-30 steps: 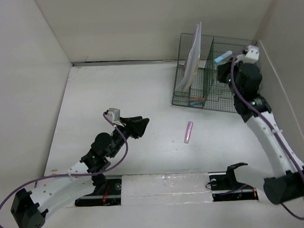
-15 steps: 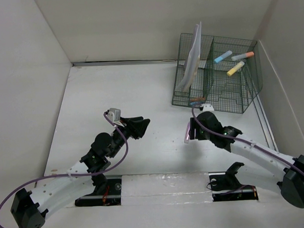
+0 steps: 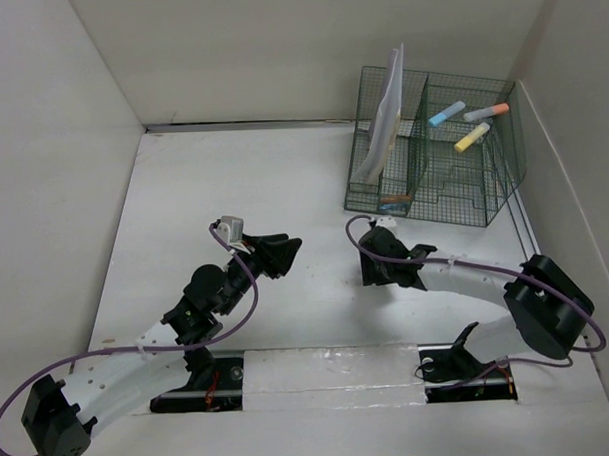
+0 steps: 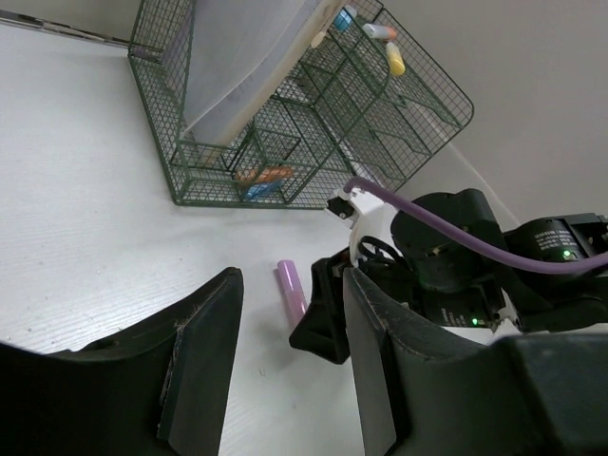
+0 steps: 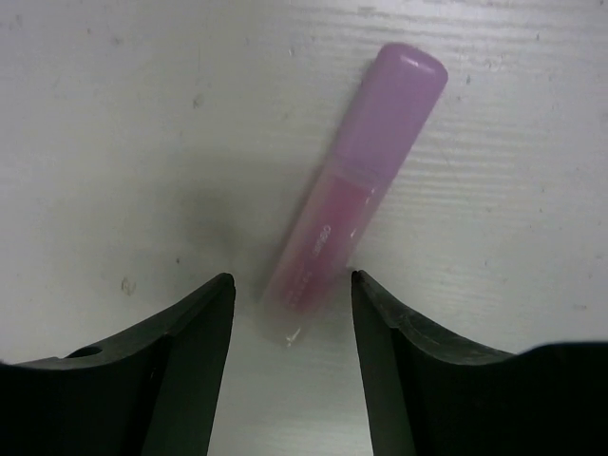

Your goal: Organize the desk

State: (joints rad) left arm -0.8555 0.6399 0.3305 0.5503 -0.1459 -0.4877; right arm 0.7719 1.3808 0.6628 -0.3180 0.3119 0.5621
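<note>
Pick-up step in hand: the right gripper (image 5: 290,278), jaws spread, straddles one end of the pink translucent cylindrical marker (image 5: 356,190) lying right of centre on the matte-white rectangular desk (image 3: 233,180), the left gripper (image 4: 290,275) spread and empty; next move likely calls for closing squarely, then carrying to the dark green wire-mesh rack (image 3: 437,153), upper right.

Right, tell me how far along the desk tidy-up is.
Done: papers and three markers sit in the wire rack. In hand: the right hand, open, straddles the pink tube lying on the desk, not yet gripped. Remaining: grasp it and rack it. The left hand hovers open, holding nothing.
</note>
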